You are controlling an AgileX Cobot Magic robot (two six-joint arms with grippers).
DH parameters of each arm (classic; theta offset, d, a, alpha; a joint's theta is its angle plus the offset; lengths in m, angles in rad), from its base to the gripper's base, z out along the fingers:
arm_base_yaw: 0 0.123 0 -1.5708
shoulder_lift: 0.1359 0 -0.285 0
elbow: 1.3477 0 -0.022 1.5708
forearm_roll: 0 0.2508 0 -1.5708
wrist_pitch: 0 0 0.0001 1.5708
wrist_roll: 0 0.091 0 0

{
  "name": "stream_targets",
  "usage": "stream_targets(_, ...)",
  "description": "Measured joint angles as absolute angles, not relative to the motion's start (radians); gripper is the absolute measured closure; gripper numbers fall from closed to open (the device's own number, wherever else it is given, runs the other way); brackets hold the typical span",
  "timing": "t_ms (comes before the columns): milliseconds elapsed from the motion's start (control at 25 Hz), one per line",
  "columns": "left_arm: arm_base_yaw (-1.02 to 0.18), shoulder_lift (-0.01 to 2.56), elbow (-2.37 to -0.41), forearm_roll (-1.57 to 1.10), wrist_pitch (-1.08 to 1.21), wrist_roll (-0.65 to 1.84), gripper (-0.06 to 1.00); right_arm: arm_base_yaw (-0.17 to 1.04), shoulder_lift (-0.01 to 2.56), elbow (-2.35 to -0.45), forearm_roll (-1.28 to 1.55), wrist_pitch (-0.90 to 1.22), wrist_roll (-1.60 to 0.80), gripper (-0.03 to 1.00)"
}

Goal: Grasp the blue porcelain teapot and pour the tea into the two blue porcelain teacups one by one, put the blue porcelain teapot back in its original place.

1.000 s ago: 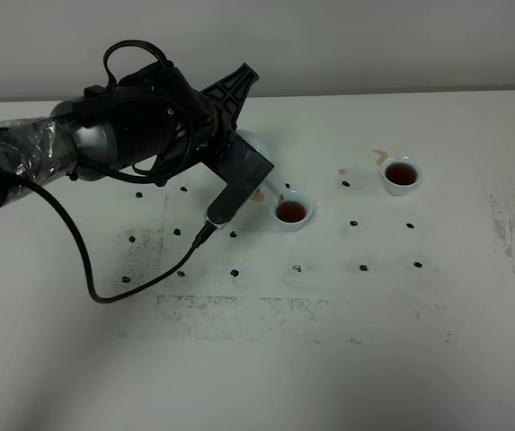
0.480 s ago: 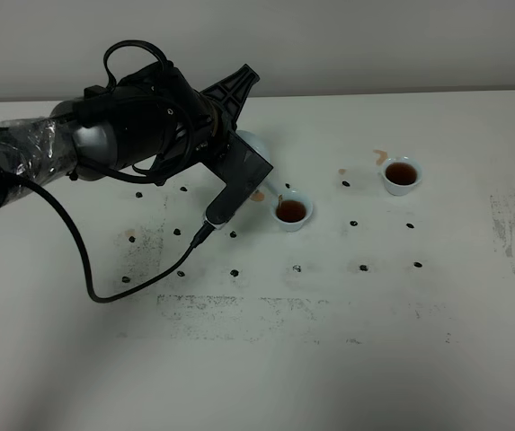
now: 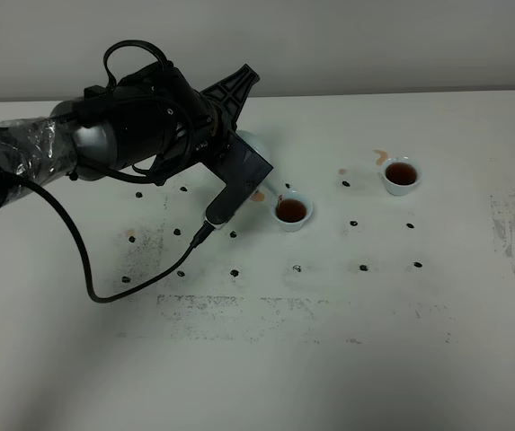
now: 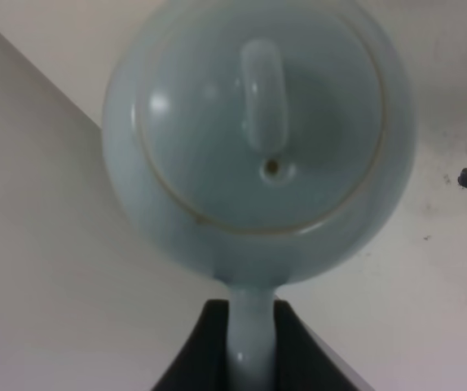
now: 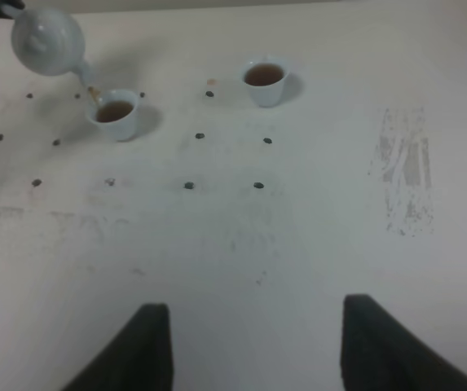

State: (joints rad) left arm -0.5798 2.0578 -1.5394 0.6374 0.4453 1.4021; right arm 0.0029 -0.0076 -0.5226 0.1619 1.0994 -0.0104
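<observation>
Teapot (image 4: 257, 130) handle pinched in left gripper (image 4: 251, 346) jaws, spout seen from right wrist, tilted over near cup (image 5: 114, 112), both cups tea-filled, far cup (image 5: 264, 77) apart, right gripper (image 5: 249, 346) jaws spread.

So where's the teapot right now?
The teapot is held up by the left pincer on the left side of the table, tilted with its spout just over the nearer cup.
</observation>
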Motion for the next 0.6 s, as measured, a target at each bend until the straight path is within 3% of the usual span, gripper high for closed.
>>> stream_targets(600,-0.580,2.058,-1.539,0.617,0.449,1.402,0.86,0.003,-0.008,-0.523,0.162,1.099,-0.010,0.48)
